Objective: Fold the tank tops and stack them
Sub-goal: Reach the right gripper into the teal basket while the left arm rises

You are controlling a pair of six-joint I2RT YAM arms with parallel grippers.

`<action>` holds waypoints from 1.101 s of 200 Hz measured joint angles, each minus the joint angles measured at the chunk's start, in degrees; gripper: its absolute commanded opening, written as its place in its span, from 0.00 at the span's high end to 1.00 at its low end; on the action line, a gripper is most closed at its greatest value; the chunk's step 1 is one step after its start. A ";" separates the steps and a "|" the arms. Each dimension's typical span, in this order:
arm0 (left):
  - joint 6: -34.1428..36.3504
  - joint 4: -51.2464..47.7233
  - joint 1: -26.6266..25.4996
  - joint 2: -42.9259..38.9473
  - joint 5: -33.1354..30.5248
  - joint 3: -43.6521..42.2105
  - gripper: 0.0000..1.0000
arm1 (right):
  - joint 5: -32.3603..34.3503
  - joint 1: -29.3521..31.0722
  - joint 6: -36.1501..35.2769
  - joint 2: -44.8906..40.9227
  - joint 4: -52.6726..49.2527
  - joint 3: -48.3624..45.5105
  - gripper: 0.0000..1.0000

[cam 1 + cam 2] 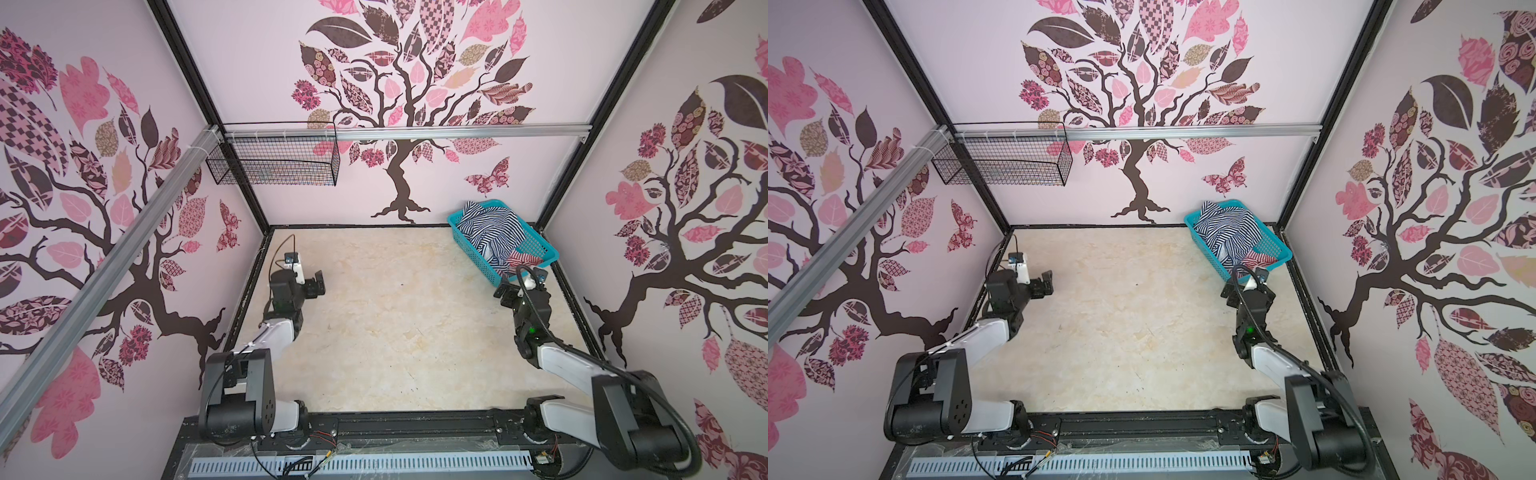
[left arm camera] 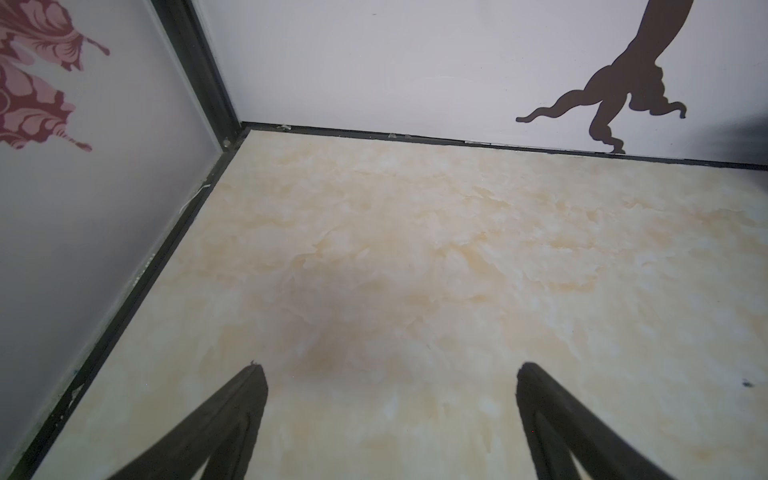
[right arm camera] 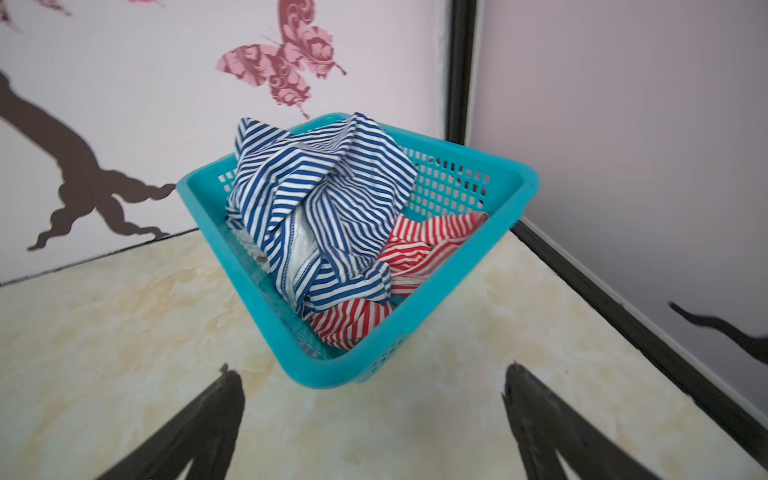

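Where the left arm reaches over the left side of the table (image 1: 395, 332), the left gripper (image 2: 388, 368) hangs above bare surface, jaws spread wide with nothing between them. Behind it, a black wire basket (image 1: 274, 162) hangs from a rail in the far left corner.

The table is a pale cream, marble-look sheet. It is flat and bare across its left and middle, with a black frame at its edges. The walls are printed with brown trees and pink leaves.

Near the far right corner sits a teal mesh basket (image 3: 515, 178). Its long side slants from the back wall toward the right wall.

Both tops lie crumpled inside the basket, so neither shows a clear long axis or heading. The navy-and-white tank top (image 3: 320, 199) fills the far and middle part and is heaped above the rim. The red-and-white tank top (image 3: 428, 241) lies beneath it and shows at the near right end.

The right gripper (image 3: 371, 374) hovers just short of the basket's near corner, jaws wide apart and holding nothing.
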 measured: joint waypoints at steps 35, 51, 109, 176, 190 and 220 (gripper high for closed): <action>1.31 -23.45 2.01 3.34 5.49 16.90 0.10 | 7.02 0.76 17.77 -6.49 -34.01 18.45 0.00; 2.82 -33.14 3.06 5.03 9.25 21.59 0.14 | 6.47 0.94 19.45 -9.27 -40.68 23.19 0.00; 8.81 -52.33 1.11 1.07 18.03 25.92 0.17 | 1.42 -0.31 14.86 9.66 -56.72 51.58 0.11; 13.86 -61.66 -1.14 -2.60 20.22 26.12 0.27 | -13.99 -7.32 13.66 39.50 -64.46 68.85 0.43; 14.08 -62.97 -1.38 -2.60 20.70 26.12 0.27 | -16.92 -8.04 13.90 43.74 -64.94 69.55 0.42; 13.97 -64.24 -1.60 -2.60 21.07 26.12 0.27 | -21.31 -8.37 14.67 48.30 -65.48 69.46 0.41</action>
